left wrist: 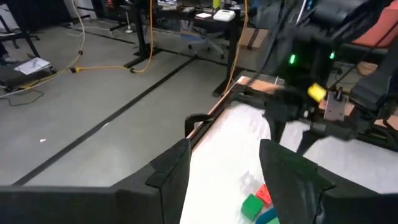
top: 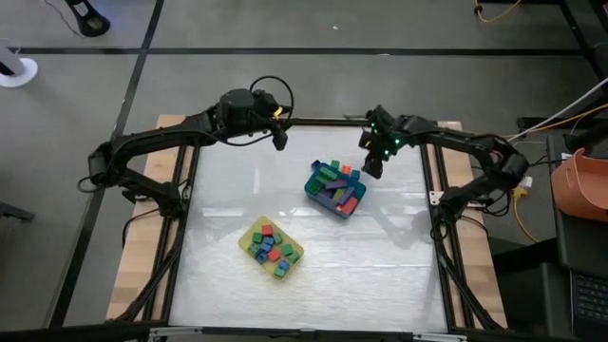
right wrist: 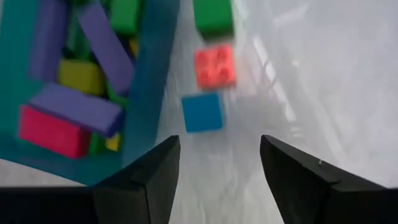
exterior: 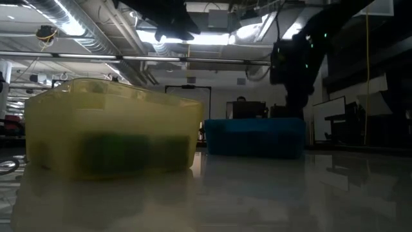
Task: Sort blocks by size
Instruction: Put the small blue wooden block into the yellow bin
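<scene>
1. Fingers of the right tool [right wrist: 214, 165] stand apart with nothing between them, poised above the counter [top: 380, 266] just outside the teal-blue tray [top: 334, 189]; I judge it is lining up on a loose block.
2. Nearest ahead of that tool lies a blue cube [right wrist: 202, 112], flat on the counter and just beside the tray wall. Squarish, it has no long axis to speak of.
3. Next beyond it sits a red cube [right wrist: 214, 66], studs up, slightly turned, and past that a green cube [right wrist: 212, 15]. The three form a loose row running away from the tool along the tray's side.
4. Inside the tray beside the tool, longer bricks are heaped: two purple bars [right wrist: 106, 46] lie tilted, long axes slanting across the tray, over a red bar [right wrist: 50, 130] and a yellow block [right wrist: 81, 76].
5. These short cubes outside a tray of bars likely belong in the yellow tray [top: 271, 250], well apart from the tool toward the counter's front, which already holds small cubes.
6. Left tool [left wrist: 224, 168] waits over the counter's far edge, also gaping and empty, well clear of both trays.
</scene>
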You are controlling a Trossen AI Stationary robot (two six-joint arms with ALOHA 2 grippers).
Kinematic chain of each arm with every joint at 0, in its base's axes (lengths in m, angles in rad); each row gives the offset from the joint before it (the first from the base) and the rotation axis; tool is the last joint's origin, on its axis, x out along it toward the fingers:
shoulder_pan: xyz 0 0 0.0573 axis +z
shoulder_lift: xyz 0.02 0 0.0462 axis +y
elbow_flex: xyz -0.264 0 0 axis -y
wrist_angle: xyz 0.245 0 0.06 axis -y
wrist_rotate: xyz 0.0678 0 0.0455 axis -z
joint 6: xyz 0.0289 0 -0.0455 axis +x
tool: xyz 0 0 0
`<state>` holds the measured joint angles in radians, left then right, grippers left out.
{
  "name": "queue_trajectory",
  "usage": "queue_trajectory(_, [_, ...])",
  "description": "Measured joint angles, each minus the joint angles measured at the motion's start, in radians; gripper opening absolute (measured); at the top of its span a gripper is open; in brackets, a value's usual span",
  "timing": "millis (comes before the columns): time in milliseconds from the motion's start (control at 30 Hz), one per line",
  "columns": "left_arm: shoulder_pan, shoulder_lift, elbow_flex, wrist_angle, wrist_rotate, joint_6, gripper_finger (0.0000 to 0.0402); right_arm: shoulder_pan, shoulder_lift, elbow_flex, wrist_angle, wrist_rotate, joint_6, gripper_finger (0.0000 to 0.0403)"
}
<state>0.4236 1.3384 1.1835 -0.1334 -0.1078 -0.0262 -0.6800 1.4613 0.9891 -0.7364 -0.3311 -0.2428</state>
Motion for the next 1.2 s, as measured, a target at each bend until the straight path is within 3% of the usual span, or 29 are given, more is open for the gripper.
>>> queue_trajectory(533, [0.000,0.000,0.000,-0.023,0.000,0.000,0.0180,0.049,0.031,-0.143,0.226,-0.020,0.000,0.0223])
queue_trajectory(1200, [0.000,0.000,0.000,-0.023,0.000,0.000,0.0180,0.110,0.031,-0.253,0.401,0.077,-0.001,0.0223])
